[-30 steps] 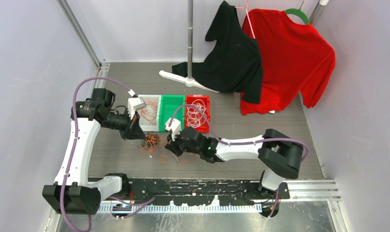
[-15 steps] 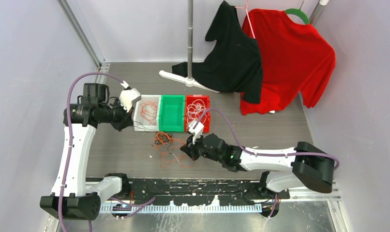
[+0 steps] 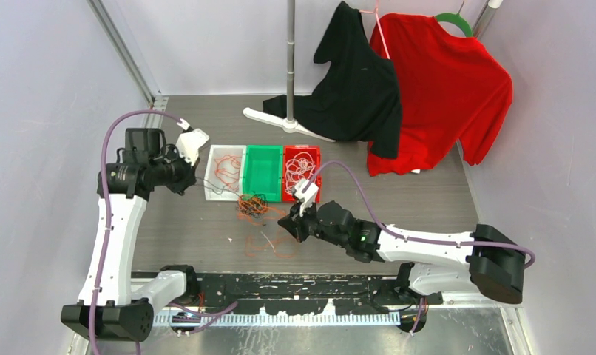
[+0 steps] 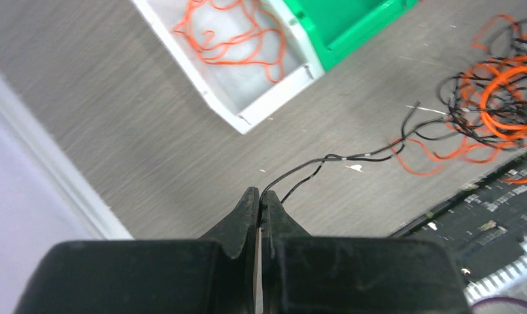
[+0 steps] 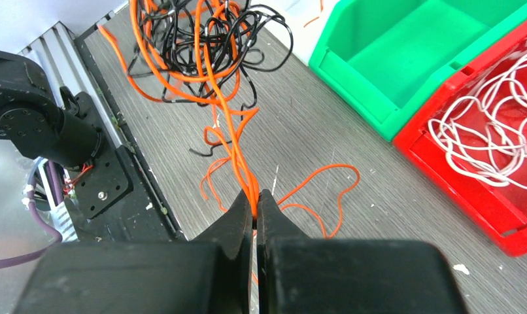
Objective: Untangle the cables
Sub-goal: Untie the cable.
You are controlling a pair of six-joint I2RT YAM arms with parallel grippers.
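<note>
A tangle of orange and black cables (image 3: pixel 252 205) hangs just in front of the bins, stretched between my two grippers. My left gripper (image 3: pixel 192 184) (image 4: pixel 261 199) is left of the white bin, shut on a thin black cable (image 4: pixel 352 157) that runs taut to the tangle (image 4: pixel 503 98). My right gripper (image 3: pixel 287 224) (image 5: pixel 255 199) is right of the tangle, shut on orange cable strands (image 5: pixel 231 137) that rise into the knot (image 5: pixel 202 39). More loose orange cable (image 3: pixel 269 244) lies on the table.
Three bins stand in a row: a white bin (image 3: pixel 211 194) with orange cables, a green bin (image 3: pixel 263 194), and a red bin (image 3: pixel 315 151) with white cables (image 5: pixel 490 131). Behind are a stand pole (image 3: pixel 290 66), a black shirt (image 3: pixel 358 89) and a red shirt (image 3: pixel 443 81). A black rail (image 3: pixel 295 288) borders the near edge.
My left gripper has drawn back and left, away from the tangle, with the black cable. My right gripper has moved right with the orange strands. The tangle has shifted towards the bins.
</note>
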